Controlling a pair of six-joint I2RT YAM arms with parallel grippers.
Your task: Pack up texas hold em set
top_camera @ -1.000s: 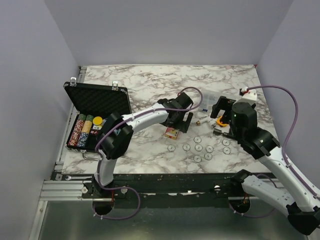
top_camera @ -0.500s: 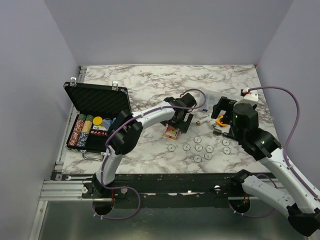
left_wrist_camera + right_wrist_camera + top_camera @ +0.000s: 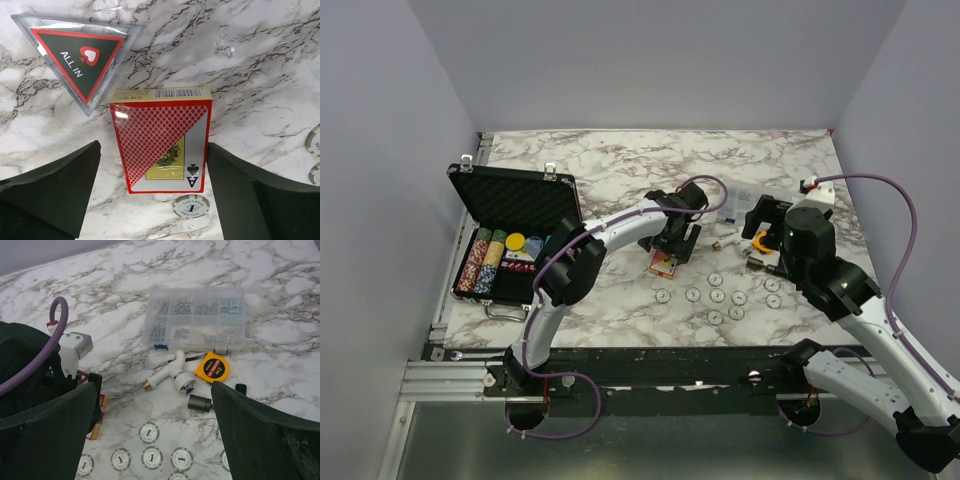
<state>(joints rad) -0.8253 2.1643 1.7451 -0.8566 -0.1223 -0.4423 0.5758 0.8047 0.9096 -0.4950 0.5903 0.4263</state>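
**Red card box (image 3: 162,142), awaiting pickup**

Card box lies flat on marble tabletop (image 3: 260,60). Left claw (image 3: 152,147) straddles it, wide, gripping nothing yet. Right claw (image 3: 153,390), well apart from it, gapes empty. Risk: glossy wrap slips on closing, and the adjoining white chip (image 3: 191,205) gets dragged.

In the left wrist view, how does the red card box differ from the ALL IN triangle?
The card box is rectangular; the ALL IN triangle is three-sided. The card box shows a red lattice; the ALL IN triangle is clear plastic with a black, red-edged centre. The card box lies between the fingers of the left hand; the ALL IN triangle lies outside them. Both lie flat on the marble table.
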